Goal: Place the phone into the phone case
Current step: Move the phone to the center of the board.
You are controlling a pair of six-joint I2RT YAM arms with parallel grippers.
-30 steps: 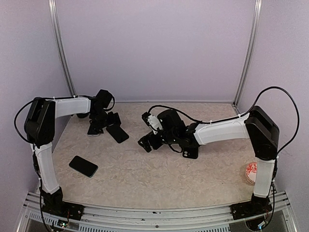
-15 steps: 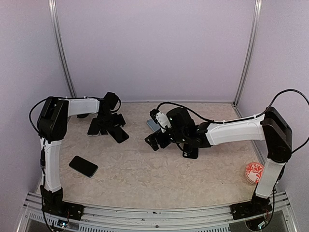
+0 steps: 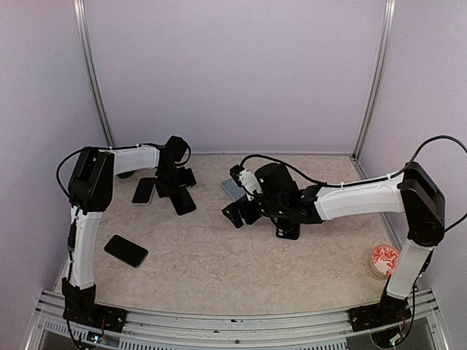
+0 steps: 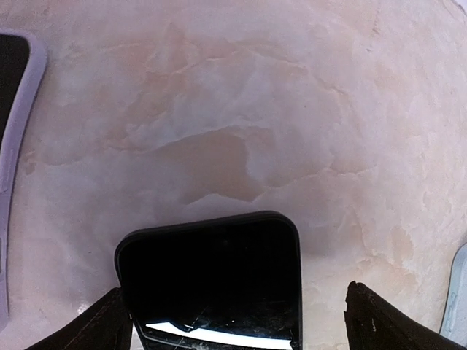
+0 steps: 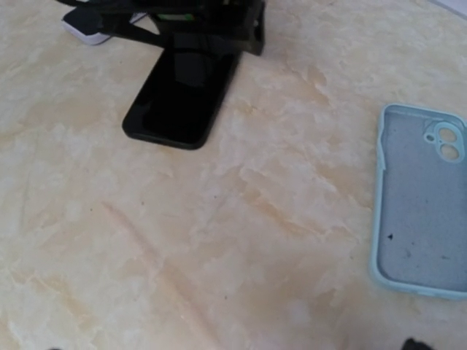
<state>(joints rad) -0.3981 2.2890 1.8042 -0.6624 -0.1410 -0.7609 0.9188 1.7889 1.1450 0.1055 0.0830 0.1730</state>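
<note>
Phone [image 4: 211,281] is lying flat and screen-up on the marbled table [image 3: 241,270], toward the back left. The left gripper [image 3: 177,189] is hovering low over its far end with its fingers [image 4: 102,329] standing wide apart. One is sitting just beside the phone's edge and the other is keeping clear of it, so nothing is being pinched.

The phone case [image 5: 419,204] – pale blue, empty, hollow side up – is resting nearer the middle of the table, apart from the phone. The right gripper [image 3: 260,221] is hanging just in front of it, jaws spread wide and holding nothing.

A lavender-cased phone [image 3: 144,191] is lying just left of the left gripper. A dark phone [image 3: 125,250] is sitting well apart at the front left, and a red-and-white dish [image 3: 383,260] at the front right.
</note>
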